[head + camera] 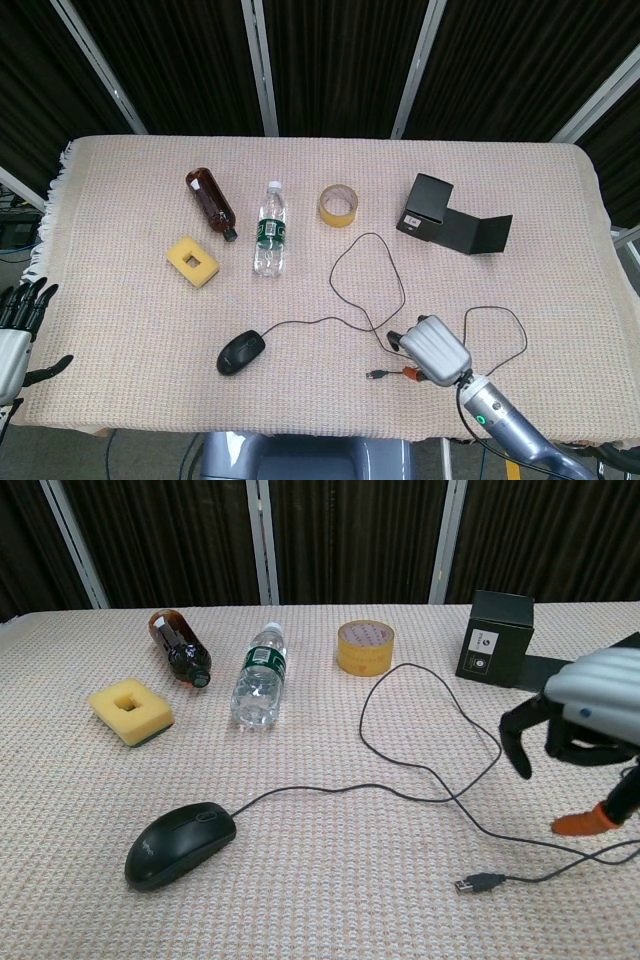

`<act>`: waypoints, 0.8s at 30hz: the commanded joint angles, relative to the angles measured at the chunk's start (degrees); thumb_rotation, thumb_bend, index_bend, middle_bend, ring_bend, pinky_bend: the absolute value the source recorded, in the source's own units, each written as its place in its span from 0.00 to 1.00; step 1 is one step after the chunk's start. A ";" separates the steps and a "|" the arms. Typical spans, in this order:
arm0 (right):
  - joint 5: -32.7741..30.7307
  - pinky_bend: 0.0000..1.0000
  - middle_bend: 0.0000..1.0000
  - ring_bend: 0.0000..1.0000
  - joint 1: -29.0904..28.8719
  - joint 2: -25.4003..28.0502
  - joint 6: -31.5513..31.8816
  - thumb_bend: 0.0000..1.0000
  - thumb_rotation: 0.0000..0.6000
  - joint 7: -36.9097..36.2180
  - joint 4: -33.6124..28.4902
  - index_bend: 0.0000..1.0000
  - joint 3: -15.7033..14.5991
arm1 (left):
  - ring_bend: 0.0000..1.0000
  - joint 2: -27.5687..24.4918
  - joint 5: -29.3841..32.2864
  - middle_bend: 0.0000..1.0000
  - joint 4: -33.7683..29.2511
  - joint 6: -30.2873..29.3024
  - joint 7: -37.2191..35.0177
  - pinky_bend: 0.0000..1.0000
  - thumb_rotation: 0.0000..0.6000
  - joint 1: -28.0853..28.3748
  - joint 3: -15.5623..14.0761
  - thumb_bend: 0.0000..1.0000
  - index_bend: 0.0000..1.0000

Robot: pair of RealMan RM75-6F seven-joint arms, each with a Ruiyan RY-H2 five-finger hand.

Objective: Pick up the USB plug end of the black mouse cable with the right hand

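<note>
The black mouse (pixel 241 352) (pixel 179 843) lies near the table's front edge. Its thin black cable (pixel 355 290) (pixel 430 750) loops across the cloth and ends in the USB plug (pixel 376 375) (pixel 477 883), which lies free. My right hand (pixel 430 350) (pixel 585 725) hovers just right of and above the plug with fingers apart and curved downward, holding nothing. The orange thumb tip (pixel 580 824) is a little above and to the right of the plug. My left hand (pixel 18 325) stays at the table's left front corner, fingers spread, empty.
A brown bottle (pixel 210 203), a clear water bottle (pixel 270 228) and a yellow sponge (pixel 192 260) lie at the left. A tape roll (pixel 339 205) sits mid-back. A black box with an open flap (pixel 450 220) stands at the back right.
</note>
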State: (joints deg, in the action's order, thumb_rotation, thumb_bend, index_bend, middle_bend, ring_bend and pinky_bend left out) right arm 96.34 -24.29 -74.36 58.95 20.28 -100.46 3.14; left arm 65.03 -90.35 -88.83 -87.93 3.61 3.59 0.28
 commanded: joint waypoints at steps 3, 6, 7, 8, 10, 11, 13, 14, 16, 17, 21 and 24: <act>-5.98 0.71 1.00 0.97 -1.89 -5.43 -4.42 0.11 1.00 7.83 -1.15 0.53 -0.29 | 0.00 -0.19 0.30 0.00 0.03 0.23 -0.68 0.00 1.00 0.03 0.03 0.08 0.00; -8.77 0.71 1.00 0.97 -2.33 -7.05 -5.56 0.14 1.00 10.97 -0.93 0.51 -0.19 | 0.00 -0.33 0.36 0.00 -0.02 0.33 -1.07 0.00 1.00 0.05 0.04 0.08 0.00; -9.39 0.71 1.00 0.97 -2.40 -7.46 -5.64 0.14 1.00 11.63 -0.80 0.50 -0.12 | 0.00 -0.36 0.30 0.00 -0.03 0.30 -1.12 0.00 1.00 0.07 0.03 0.08 0.00; -10.42 0.71 1.00 0.97 -2.47 -8.06 -5.81 0.14 1.00 12.43 -0.60 0.50 -0.09 | 0.00 -0.38 0.19 0.00 -0.04 0.26 -1.15 0.00 1.00 0.07 0.01 0.08 0.00; -12.12 0.71 1.00 0.97 -2.54 -9.04 -5.93 0.14 1.00 13.84 -0.26 0.50 -0.20 | 0.00 -0.40 0.02 0.00 -0.03 0.20 -1.23 0.00 1.00 0.07 -0.05 0.08 0.00; -12.59 0.71 1.00 0.97 -2.55 -9.33 -5.95 0.15 1.00 14.32 -0.10 0.50 -0.31 | 0.00 -0.40 -0.02 0.00 -0.02 0.21 -1.25 0.00 1.00 0.08 -0.08 0.08 0.00; -13.61 0.71 1.00 0.97 -2.53 -9.92 -5.85 0.19 1.00 15.36 0.22 0.50 -0.57 | 0.00 -0.43 -0.01 0.00 -0.02 0.32 -1.35 0.00 1.00 0.11 -0.11 0.08 0.00; -14.15 0.71 1.00 0.97 -2.48 -10.26 -5.73 0.21 1.00 15.72 0.41 0.50 -0.75 | 0.00 -0.44 0.04 0.00 -0.01 0.41 -1.39 0.00 1.00 0.13 -0.12 0.08 0.00; -15.12 0.71 1.00 0.97 -2.33 -10.90 -5.38 0.22 1.00 16.14 0.89 0.50 -1.09 | 0.00 -0.46 0.03 0.00 -0.01 0.47 -1.41 0.00 1.00 0.16 -0.13 0.08 0.00; -15.42 0.71 1.00 0.97 -2.25 -11.13 -5.23 0.22 1.00 16.23 1.13 0.50 -1.22 | 0.00 -0.46 0.00 0.00 -0.02 0.45 -1.41 0.00 1.00 0.16 -0.14 0.08 0.00; -16.62 0.71 1.00 0.97 -1.79 -12.41 -4.35 0.22 1.00 15.77 2.31 0.51 -1.75 | 0.00 -0.43 -0.11 0.00 0.00 0.41 -1.34 0.00 1.00 0.17 -0.18 0.08 0.00; -16.90 0.71 1.00 0.97 -1.67 -13.30 -3.77 0.25 1.00 15.70 3.32 0.51 -2.28 | 0.00 -0.42 -0.06 0.00 -0.03 0.51 -1.30 0.00 1.00 0.19 -0.19 0.08 0.00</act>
State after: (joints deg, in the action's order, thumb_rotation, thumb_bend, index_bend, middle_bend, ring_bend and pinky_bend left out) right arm 79.58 -26.04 -87.41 54.97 36.04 -97.40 1.07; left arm 64.61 -90.41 -88.85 -87.42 2.31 3.79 0.09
